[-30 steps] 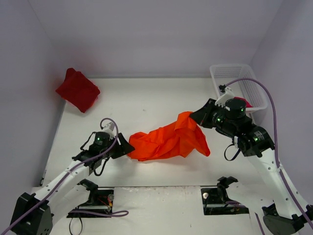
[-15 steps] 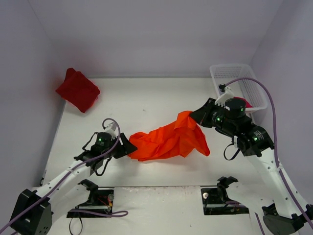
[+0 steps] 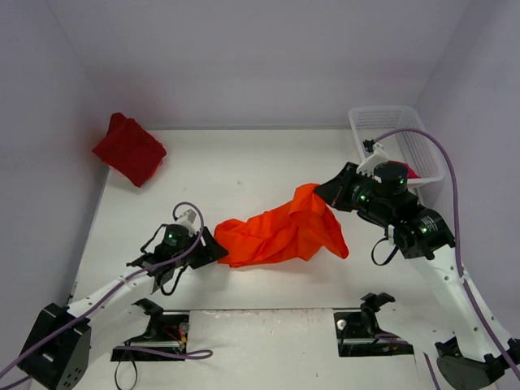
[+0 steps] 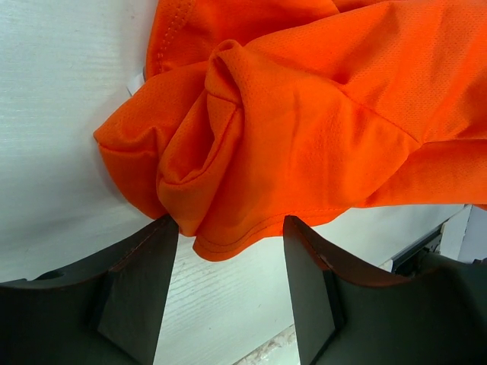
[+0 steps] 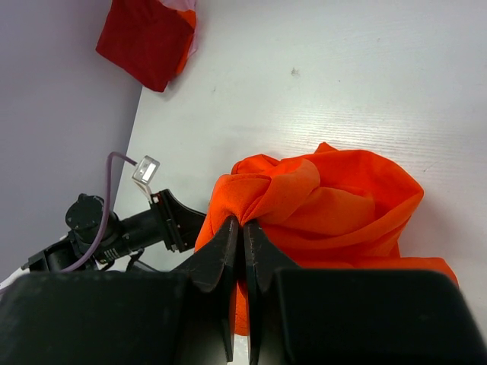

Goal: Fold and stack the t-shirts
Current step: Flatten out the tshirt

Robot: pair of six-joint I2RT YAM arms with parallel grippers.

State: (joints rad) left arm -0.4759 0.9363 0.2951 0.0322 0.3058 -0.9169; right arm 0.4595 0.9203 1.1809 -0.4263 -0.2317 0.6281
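Note:
The bright orange t-shirt point(image 3: 280, 234) is bunched in the middle of the table. My right gripper point(image 3: 322, 193) is shut on a fold at its right end and holds that end raised; the wrist view shows the closed jaws point(image 5: 243, 225) pinching orange cloth point(image 5: 335, 205). My left gripper point(image 3: 213, 244) is open at the shirt's left end, low over the table; its jaws point(image 4: 230, 232) stand either side of the orange hem point(image 4: 304, 129) without pinching it. The dark red t-shirt point(image 3: 128, 149) lies folded at the far left. A bit of crimson-pink cloth point(image 3: 411, 171) shows in the basket.
The white mesh basket point(image 3: 390, 130) stands at the far right corner, behind my right arm. Walls close in the table on the left, back and right. The dark red shirt point(image 5: 148, 38) and my left gripper point(image 5: 179, 220) also show in the right wrist view.
My left gripper has come down a little at the orange shirt's left end. The right gripper and the raised end have stayed put.

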